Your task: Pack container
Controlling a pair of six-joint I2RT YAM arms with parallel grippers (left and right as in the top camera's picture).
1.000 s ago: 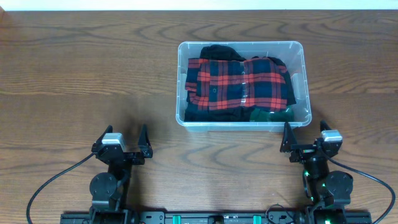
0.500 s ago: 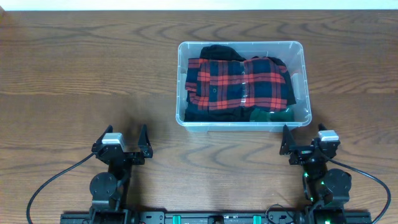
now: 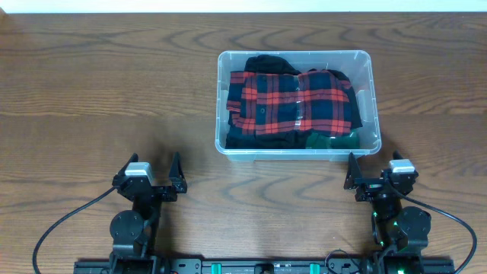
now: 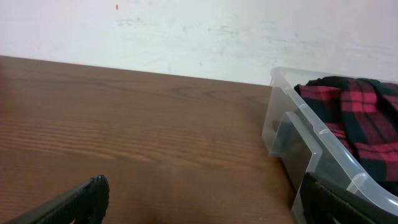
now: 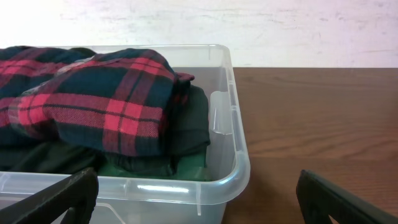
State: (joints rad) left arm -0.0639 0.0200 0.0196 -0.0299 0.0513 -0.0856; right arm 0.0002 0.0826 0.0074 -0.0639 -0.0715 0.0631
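The container is a clear plastic bin on the table, right of centre. It holds a folded red-and-black plaid garment over dark and green clothes. Its label is hidden. My left gripper is open and empty, raised near the front edge, left of the bin. My right gripper is open and empty, just in front of the bin's front right corner. The left wrist view shows the bin's left end and the plaid. The right wrist view shows the plaid heaped above the rim.
The wooden table stretches left and behind the bin. A white wall stands behind the far edge. Black cables curve from both grippers out to the sides and down to the front edge.
The right gripper shifted slightly, a few pixels back and forth near the bin's front right corner. The bin, the clothes and the left arm have not moved.
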